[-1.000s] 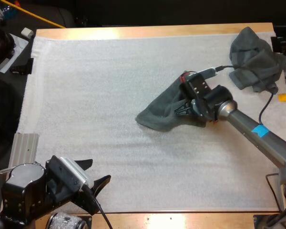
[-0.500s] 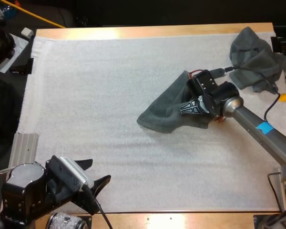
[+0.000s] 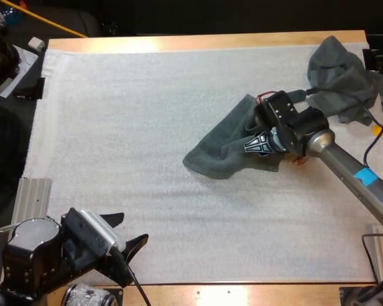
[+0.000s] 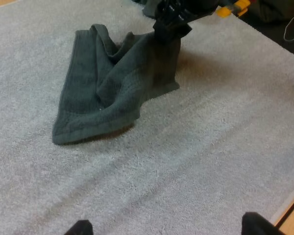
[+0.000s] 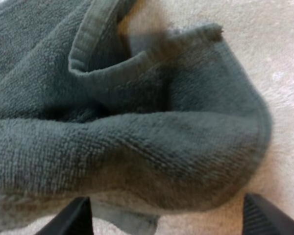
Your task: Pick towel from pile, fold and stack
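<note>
Right gripper [image 3: 253, 144] over towel [image 3: 216, 154] (right edge)

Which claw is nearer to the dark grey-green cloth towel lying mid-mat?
Right. The right claw is over that towel's right end; the left claw sits apart, at the white mat's near left corner.

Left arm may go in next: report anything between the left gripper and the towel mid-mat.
Nothing visible: only bare mat lies between the left gripper and the towel. The right gripper sits at the towel's end nearest the pile.
</note>
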### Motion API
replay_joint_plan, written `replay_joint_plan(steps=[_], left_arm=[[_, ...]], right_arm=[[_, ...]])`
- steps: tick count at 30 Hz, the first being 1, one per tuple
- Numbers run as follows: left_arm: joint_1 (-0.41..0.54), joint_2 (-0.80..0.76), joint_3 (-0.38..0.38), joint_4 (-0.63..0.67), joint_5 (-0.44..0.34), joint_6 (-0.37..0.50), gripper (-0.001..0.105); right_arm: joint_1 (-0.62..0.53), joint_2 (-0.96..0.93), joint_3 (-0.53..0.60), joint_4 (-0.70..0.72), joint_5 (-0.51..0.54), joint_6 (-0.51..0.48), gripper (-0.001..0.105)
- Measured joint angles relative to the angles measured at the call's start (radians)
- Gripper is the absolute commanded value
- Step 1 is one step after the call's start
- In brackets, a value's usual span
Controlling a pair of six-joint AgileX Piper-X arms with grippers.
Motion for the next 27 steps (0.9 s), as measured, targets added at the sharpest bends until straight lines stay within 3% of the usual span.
replay_joint_plan(steps=[4, 16, 22, 27], left_arm=[[0.000, 0.000, 0.000, 0.000, 0.000, 0.000, 0.059], [0.000, 0.000, 0.000, 0.000, 0.000, 0.000, 0.059], [0.000, 0.000, 0.000, 0.004, 0.000, 0.000, 0.060], [0.000, 0.000, 0.000, 0.006, 0.000, 0.000, 0.060]], right_arm=[[-0.001, -0.032, 0.000, 0.026, 0.001, 0.000, 0.057], [0.043, -0.053, 0.061, 0.086, -0.163, 0.071, 0.056], [0.078, -0.039, 0.201, 0.011, -0.198, 0.160, 0.056], [0.070, -0.054, 0.237, -0.066, -0.202, 0.155, 0.056]])
